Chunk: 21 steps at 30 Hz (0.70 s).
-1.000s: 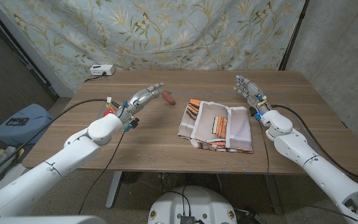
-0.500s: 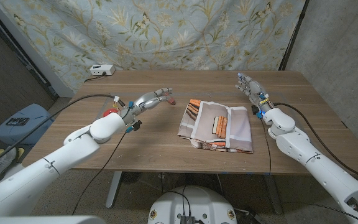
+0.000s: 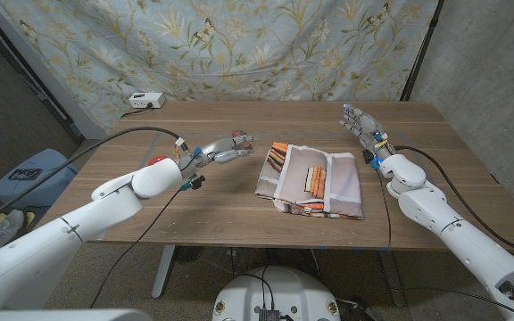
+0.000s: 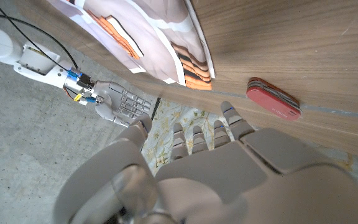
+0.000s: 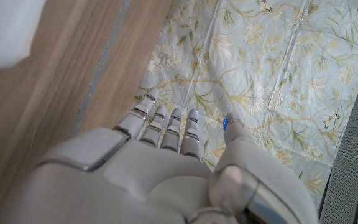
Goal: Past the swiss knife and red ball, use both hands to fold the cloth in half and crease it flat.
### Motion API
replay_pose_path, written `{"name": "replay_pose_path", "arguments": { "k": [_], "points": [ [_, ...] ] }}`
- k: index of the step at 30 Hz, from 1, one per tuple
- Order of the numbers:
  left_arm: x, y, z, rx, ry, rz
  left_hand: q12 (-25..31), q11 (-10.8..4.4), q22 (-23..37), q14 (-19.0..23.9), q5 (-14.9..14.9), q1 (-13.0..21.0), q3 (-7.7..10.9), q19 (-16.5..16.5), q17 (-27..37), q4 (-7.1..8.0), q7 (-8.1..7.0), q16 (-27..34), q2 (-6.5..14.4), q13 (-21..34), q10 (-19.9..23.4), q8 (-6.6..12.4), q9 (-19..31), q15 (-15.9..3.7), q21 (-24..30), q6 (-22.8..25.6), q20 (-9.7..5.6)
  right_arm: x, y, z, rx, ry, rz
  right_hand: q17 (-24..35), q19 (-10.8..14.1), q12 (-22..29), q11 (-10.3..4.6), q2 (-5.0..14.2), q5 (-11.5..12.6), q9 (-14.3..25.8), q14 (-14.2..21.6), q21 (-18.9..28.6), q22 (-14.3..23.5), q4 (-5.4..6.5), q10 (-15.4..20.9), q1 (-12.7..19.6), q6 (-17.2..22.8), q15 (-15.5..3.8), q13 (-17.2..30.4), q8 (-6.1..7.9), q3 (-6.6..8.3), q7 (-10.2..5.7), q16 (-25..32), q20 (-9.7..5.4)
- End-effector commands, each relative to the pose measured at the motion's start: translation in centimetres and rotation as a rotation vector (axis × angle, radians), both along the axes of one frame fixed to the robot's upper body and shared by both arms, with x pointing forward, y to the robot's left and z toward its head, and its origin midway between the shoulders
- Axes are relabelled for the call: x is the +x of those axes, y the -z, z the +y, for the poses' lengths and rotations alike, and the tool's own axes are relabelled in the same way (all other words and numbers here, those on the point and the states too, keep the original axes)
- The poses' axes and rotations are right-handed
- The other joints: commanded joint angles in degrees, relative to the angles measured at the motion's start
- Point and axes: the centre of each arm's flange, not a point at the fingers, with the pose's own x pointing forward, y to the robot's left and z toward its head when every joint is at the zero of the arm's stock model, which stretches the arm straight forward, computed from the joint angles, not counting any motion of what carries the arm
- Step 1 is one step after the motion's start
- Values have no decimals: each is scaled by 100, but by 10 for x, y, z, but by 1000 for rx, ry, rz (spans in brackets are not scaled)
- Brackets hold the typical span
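Since a second before, the left hand [image 3: 220, 150] had swung in from nearer the table's left side and now reached toward the cloth, while the cloth itself had not moved. The cloth [image 3: 311, 179] lay in the right-hand middle of the wooden table [image 3: 194, 201], a thin printed piece with orange and brown stripes on pale panels, already lying rumpled with some of it doubled over. It looked light and limp, likely to slide on the smooth wood and to sag rather than hold a shape, so I would have taken it by the corners of its left edge and of its right edge, one hand to each side, and carried one edge over onto the other. The left hand was empty, fingers apart and stretched out, near the cloth's left edge but not touching it. The right hand [image 3: 362, 127] stood beyond the cloth's far right corner, also empty with its fingers spread. The red swiss knife [image 4: 273, 99] lay just beside the left hand's fingertips, and the red ball [image 3: 157, 161] sat partly hidden behind that arm.
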Motion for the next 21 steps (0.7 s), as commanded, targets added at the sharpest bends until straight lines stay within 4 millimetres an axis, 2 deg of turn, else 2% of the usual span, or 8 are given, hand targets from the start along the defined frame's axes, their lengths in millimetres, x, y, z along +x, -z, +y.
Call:
{"name": "replay_pose_path", "arguments": {
  "k": [1, 11, 14, 21],
  "points": [
    [-5, 5, -15, 154, 23, -40, 38, -38, 11, 19, -18, -59, -35, 15, 24, 19, -18, 56, 5, 4, -15, 31, 12, -26, -9, 65, -33, 1, -2, -7, -16, 12, 13, 14, -14, 17, -17, -6, 32, 27, 16, 9, 19, -8, 38, 45, 22, -22, 8, 2, 17, -22, 42, -19],
    [-17, 16, -19, 208, 35, -41, 55, -66, 13, 89, -34, -85, -81, 35, 22, 25, -19, 69, -5, 4, 55, 49, 13, -49, -22, 165, -66, -1, 1, -13, -16, 27, 21, 10, -34, 13, -28, -7, 32, 27, 22, 3, 18, -10, 30, 43, 23, -22, 8, 2, 17, -23, 46, -11],
    [-19, 18, -17, 222, 29, -35, 59, -58, 14, 86, -38, -91, -91, 44, 23, 28, -6, 65, -2, 4, 73, 60, 13, -50, -23, 209, -72, -1, -1, -15, -28, 40, 30, 5, -168, 12, -28, -9, 33, 28, 13, -40, 18, -13, 29, 40, 23, -20, 8, 1, 16, -20, 44, 18],
    [-24, 21, -13, 257, 11, -48, 70, -74, 15, 97, -48, -104, -115, 60, 23, 33, -8, 62, -2, 4, 119, 58, 13, -59, -27, 245, -83, 2, -8, -20, -44, 53, 39, 0, -281, 11, -54, -17, 33, 28, 9, -69, 17, -14, 27, 32, 12, -29, 7, -4, 11, -54, 44, 22]
  ]
}}
